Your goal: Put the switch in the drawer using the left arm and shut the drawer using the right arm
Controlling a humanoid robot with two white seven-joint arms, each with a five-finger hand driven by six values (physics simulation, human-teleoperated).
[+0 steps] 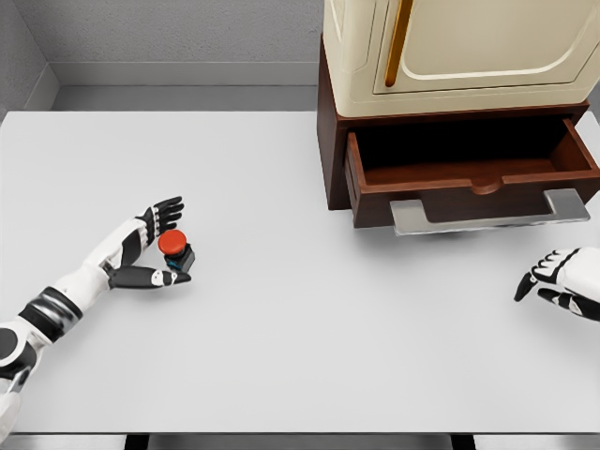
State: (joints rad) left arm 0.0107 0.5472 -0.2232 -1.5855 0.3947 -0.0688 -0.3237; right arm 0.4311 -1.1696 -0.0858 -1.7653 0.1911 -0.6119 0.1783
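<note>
Nearest to us, our left hand (150, 246) sits well to the left of the dark wooden drawer (473, 173), low on the white table (300, 328). Between its dark fingers (167, 214) above and its thumb below sits the small switch with a round red button on a dark blocky base (174, 251). The digits look open around it, so we judge it not yet gripped. The switch lies just right of the palm, at the fingertips. It is a stubby thing; its short axis runs from base to button, and the button points up and slightly left, towards the fingers.

Our right hand (561, 281) rests just below the drawer's right end, fingers loosely curled and holding nothing. It is much the nearer hand to the drawer's flat grey metal handle (487, 214).

Farther back, the drawer stands pulled open beneath the cream cabinet (459, 47), its cavity bare. For the left hand, the drawer lies far to the right and farther away.
</note>
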